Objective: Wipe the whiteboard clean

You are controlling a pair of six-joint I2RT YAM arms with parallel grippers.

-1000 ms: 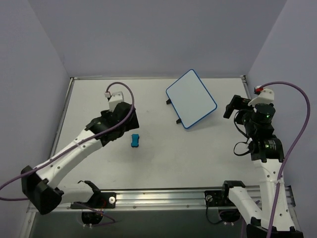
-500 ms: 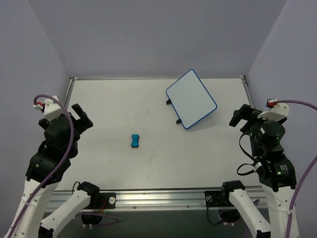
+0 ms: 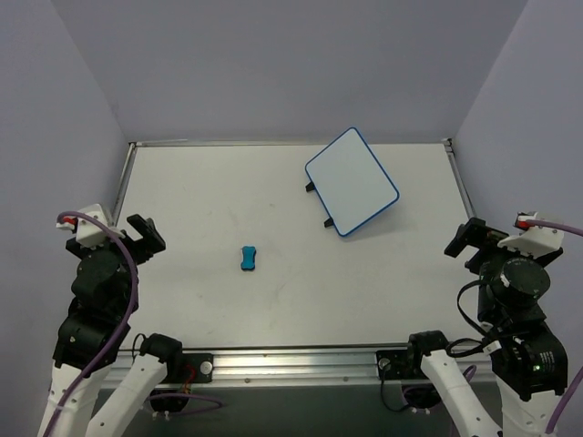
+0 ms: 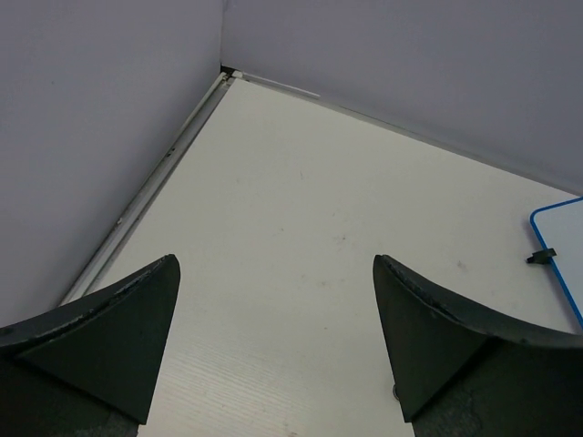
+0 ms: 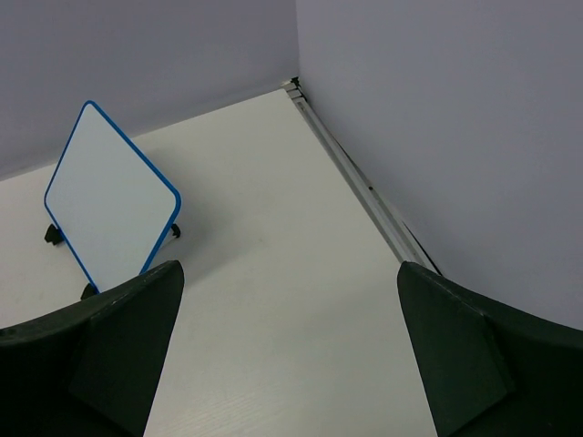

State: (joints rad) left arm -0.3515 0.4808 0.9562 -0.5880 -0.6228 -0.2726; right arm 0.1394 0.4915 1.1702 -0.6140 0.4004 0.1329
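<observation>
The whiteboard (image 3: 352, 181), white with a blue frame and two black feet, stands at the back right of the table with a blank face. It also shows in the right wrist view (image 5: 111, 208) and at the edge of the left wrist view (image 4: 563, 246). The small blue eraser block (image 3: 248, 259) lies in the middle of the table. My left gripper (image 3: 141, 235) is open and empty at the table's left edge. My right gripper (image 3: 474, 240) is open and empty at the right edge. Both are far from the board and the eraser.
Purple walls close in the table (image 3: 273, 300) on the left, back and right. A metal rail (image 3: 301, 360) runs along the near edge, where both arm bases are bolted.
Both arms have pulled back from the middle of the table towards their own sides and the near edge. The eraser and the whiteboard have not moved.
</observation>
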